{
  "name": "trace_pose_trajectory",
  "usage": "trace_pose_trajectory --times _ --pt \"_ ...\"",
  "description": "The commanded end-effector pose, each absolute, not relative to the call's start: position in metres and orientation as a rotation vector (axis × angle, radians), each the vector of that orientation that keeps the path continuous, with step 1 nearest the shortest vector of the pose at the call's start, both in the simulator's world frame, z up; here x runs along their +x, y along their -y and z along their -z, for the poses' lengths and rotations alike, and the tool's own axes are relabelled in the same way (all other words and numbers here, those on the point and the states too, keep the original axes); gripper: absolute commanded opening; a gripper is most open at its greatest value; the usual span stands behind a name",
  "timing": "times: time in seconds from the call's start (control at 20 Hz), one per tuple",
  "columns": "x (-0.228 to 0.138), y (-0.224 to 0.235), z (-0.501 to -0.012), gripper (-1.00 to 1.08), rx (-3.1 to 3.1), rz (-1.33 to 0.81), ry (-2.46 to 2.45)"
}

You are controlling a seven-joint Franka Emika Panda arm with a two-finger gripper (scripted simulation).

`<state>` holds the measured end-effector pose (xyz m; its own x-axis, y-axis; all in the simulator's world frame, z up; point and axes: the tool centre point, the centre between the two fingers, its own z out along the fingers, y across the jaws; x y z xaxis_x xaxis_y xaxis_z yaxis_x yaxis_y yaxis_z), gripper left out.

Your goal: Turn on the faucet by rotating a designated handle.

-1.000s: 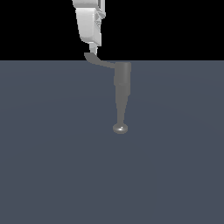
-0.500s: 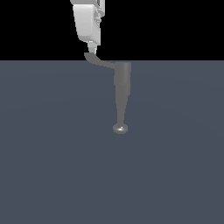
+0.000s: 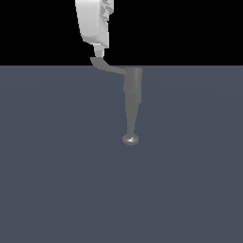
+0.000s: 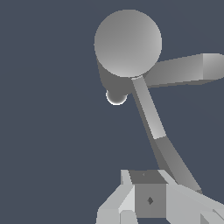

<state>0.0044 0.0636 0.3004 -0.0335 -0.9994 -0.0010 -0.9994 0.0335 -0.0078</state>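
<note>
White blocky gripper (image 3: 98, 50) has barely shifted over the last second, tip at the paddle end of the thin curved grey handle (image 3: 108, 68); finger state: cannot tell. Handle juts to the exterior view's left from the grey matte metal faucet (image 3: 132, 95), mid-scene, just starting to rotate. Judgement: turning just begun.

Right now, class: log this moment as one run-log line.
phase: contact at lever | gripper: above handle tip, jaw state unclear | faucet: upright on grey surface | rotation: just starting

A flat slate-grey floor (image 3: 57, 180) fills the scene, meeting a plain black backdrop (image 3: 190, 28).
</note>
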Motion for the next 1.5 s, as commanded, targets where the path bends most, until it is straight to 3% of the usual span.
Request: trace_pose_trajectory --times 0.0,0.5,1.45 --pt "-0.006 -0.065 -0.299 -1.00 -2.186 0.000 -2.256" --pt "-0.026 -0.065 -0.301 -1.00 -2.180 0.009 -2.252" --pt "-0.083 -0.014 -0.299 -1.00 -2.185 0.002 -2.255"
